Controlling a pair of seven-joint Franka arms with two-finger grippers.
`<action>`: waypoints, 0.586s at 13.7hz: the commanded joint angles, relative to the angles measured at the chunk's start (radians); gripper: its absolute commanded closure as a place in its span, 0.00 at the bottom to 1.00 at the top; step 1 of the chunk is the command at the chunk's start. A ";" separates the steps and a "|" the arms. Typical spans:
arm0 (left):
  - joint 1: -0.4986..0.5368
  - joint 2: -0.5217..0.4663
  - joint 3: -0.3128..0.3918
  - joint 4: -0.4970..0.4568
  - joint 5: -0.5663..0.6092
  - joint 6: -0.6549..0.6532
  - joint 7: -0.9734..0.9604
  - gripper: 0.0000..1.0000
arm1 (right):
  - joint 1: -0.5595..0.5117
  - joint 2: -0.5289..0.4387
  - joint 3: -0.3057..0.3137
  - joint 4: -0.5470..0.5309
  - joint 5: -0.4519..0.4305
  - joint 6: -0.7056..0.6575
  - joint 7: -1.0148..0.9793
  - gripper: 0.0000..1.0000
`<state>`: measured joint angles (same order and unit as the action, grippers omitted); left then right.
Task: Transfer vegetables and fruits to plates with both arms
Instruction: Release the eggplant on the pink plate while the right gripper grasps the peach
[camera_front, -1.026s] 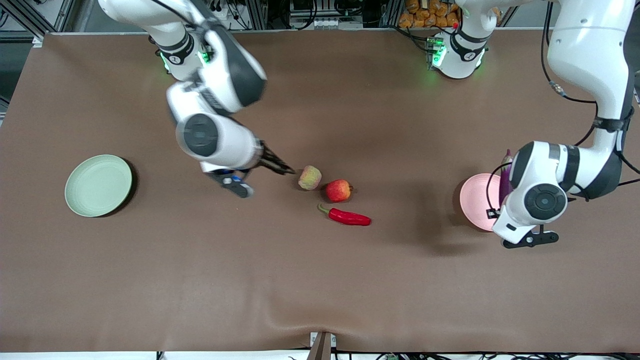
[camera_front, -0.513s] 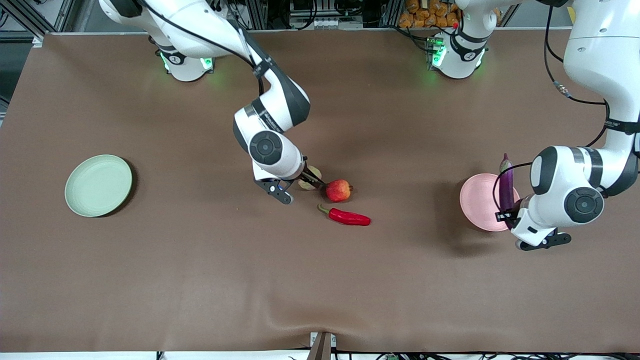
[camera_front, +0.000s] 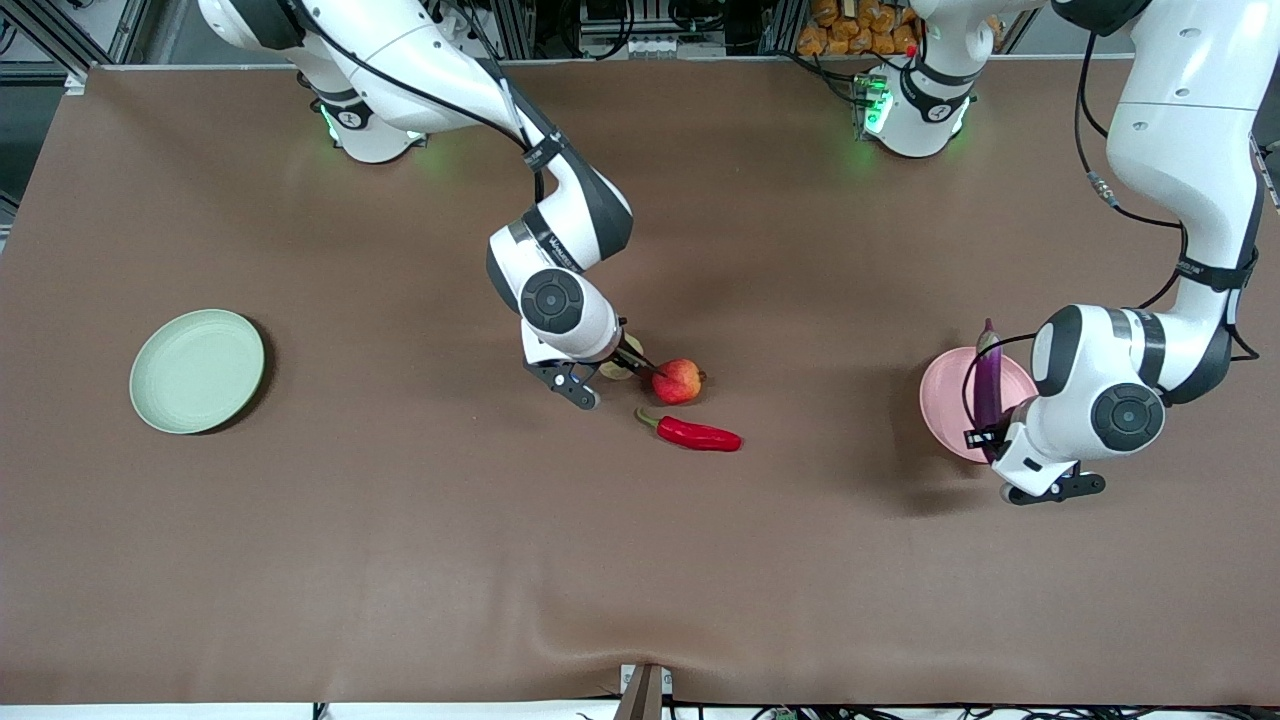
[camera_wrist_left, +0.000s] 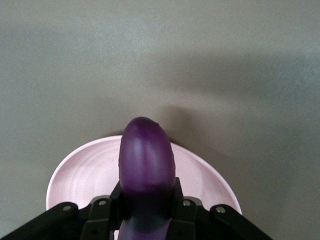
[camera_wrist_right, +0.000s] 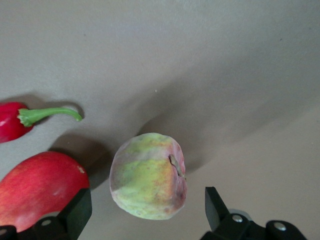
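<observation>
A brown cloth (camera_front: 640, 560) covers the whole table, slightly puckered near the edge closest to the front camera, above a small metal bracket (camera_front: 645, 690). Along the opposite table edge stand aluminium frame rails (camera_front: 520, 25), cables, and orange packets (camera_front: 850, 25).

Right tool (camera_wrist_right: 145, 212) spread wide — yellow-green fruit (camera_wrist_right: 148, 176) between, apple (camera_wrist_right: 40, 189) beside.

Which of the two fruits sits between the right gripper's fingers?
The yellow-green fruit, flanked by the open right gripper. The apple lies beside it, outside the fingers.
</observation>
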<state>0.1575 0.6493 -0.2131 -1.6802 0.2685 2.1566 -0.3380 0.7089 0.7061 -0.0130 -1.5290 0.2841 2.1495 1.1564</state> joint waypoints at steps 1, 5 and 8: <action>0.002 0.001 -0.002 0.007 -0.006 0.023 0.017 0.81 | 0.023 0.021 -0.009 -0.003 0.000 0.035 0.017 0.00; 0.001 -0.002 -0.002 0.005 -0.006 0.023 0.014 0.00 | 0.023 0.030 -0.009 -0.003 0.000 0.067 0.020 1.00; 0.001 -0.010 -0.002 0.004 -0.006 0.022 0.011 0.00 | -0.048 -0.042 -0.010 0.016 0.000 -0.194 -0.039 1.00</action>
<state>0.1574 0.6512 -0.2132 -1.6763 0.2685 2.1740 -0.3377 0.7165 0.7315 -0.0288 -1.5092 0.2835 2.0870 1.1601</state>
